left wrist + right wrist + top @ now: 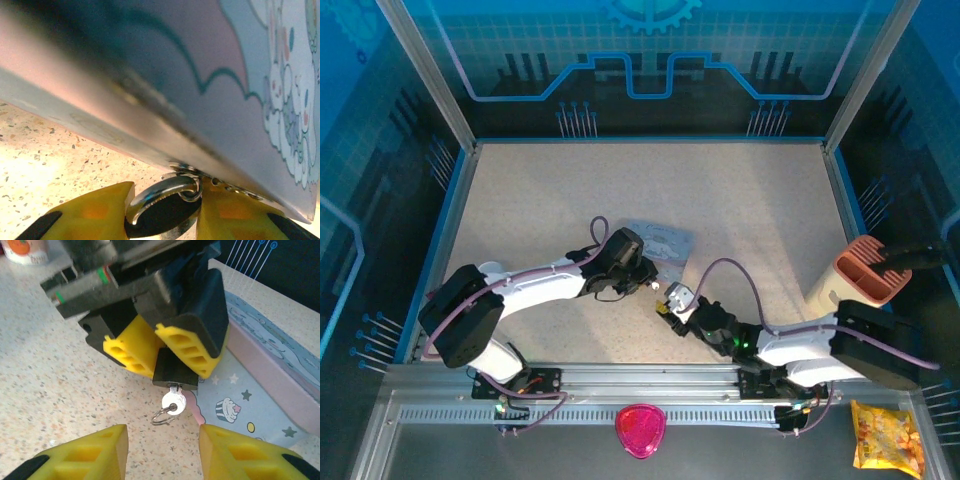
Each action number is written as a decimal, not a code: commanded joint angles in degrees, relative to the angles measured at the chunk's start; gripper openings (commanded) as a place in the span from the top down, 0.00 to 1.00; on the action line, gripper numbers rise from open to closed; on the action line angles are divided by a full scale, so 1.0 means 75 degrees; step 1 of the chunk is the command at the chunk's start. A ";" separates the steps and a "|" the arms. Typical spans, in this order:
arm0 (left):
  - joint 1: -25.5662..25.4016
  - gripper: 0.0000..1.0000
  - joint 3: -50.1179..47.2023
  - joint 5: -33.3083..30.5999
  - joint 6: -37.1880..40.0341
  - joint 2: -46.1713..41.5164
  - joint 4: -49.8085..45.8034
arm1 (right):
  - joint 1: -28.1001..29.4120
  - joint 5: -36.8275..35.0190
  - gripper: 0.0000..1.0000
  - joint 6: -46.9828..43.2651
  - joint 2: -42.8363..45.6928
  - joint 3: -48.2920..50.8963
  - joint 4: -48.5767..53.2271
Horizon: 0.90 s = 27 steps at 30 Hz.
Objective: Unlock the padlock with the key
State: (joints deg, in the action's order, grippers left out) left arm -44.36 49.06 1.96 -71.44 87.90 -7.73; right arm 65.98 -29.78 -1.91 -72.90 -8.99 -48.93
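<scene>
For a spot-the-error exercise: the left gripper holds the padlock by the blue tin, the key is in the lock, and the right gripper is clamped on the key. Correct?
No. The right gripper is open, its fingers clear of the key, as the right wrist view shows. The left gripper does hold the padlock by the tin, key in the lock.

tin [235, 395]: cartoon print, no words legible.
yellow bag [886, 436]: lettering too small to read.
padlock [175, 372]: no markings readable.
</scene>
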 commanded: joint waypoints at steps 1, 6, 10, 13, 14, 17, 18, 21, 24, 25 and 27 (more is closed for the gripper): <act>0.0054 0.94 0.0139 0.0175 0.0124 -0.0310 0.0069 | 0.0105 -0.0218 0.60 -0.0713 -0.0501 -0.0493 -0.0809; 0.0039 0.94 0.0111 0.0168 0.0095 -0.0371 0.0058 | 0.0150 -0.0821 0.61 -0.1058 -0.1506 -0.0505 -0.2123; 0.0040 0.94 0.0113 0.0161 0.0078 -0.0406 0.0058 | 0.0165 -0.0958 0.63 -0.1157 -0.2002 -0.0685 -0.2200; 0.0034 0.94 0.0135 0.0173 0.0068 -0.0422 0.0049 | 0.0168 -0.1212 0.64 -0.1250 -0.2380 -0.0617 -0.2711; 0.0042 0.94 0.0127 0.0176 0.0072 -0.0424 0.0042 | 0.0168 -0.1309 0.64 -0.1285 -0.2504 -0.0603 -0.2870; 0.0042 0.94 0.0121 0.0184 0.0060 -0.0443 0.0045 | 0.0180 -0.1434 0.65 -0.1326 -0.2784 -0.0592 -0.3310; 0.0039 0.94 0.0123 0.0195 0.0057 -0.0452 0.0050 | 0.0189 -0.1451 0.65 -0.1327 -0.2826 -0.0616 -0.3305; 0.0041 0.94 0.0125 0.0202 0.0055 -0.0452 0.0031 | 0.0234 -0.1606 0.66 -0.1349 -0.3025 -0.0688 -0.3412; 0.0039 0.94 0.0171 0.0208 0.0066 -0.0440 -0.0004 | 0.0250 -0.1742 0.67 -0.1440 -0.3293 -0.0683 -0.3841; 0.0040 0.94 0.0176 0.0208 0.0058 -0.0424 -0.0001 | 0.0261 -0.1776 0.68 -0.1486 -0.3345 -0.0727 -0.3870; 0.0043 0.94 0.0188 0.0240 0.0059 -0.0411 0.0010 | 0.0276 -0.1854 0.69 -0.1555 -0.3443 -0.0781 -0.3883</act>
State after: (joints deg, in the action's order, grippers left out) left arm -44.36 49.04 2.39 -71.48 86.61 -7.73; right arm 67.26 -41.08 -12.12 -97.67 -13.54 -72.77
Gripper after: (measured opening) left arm 0.302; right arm 0.312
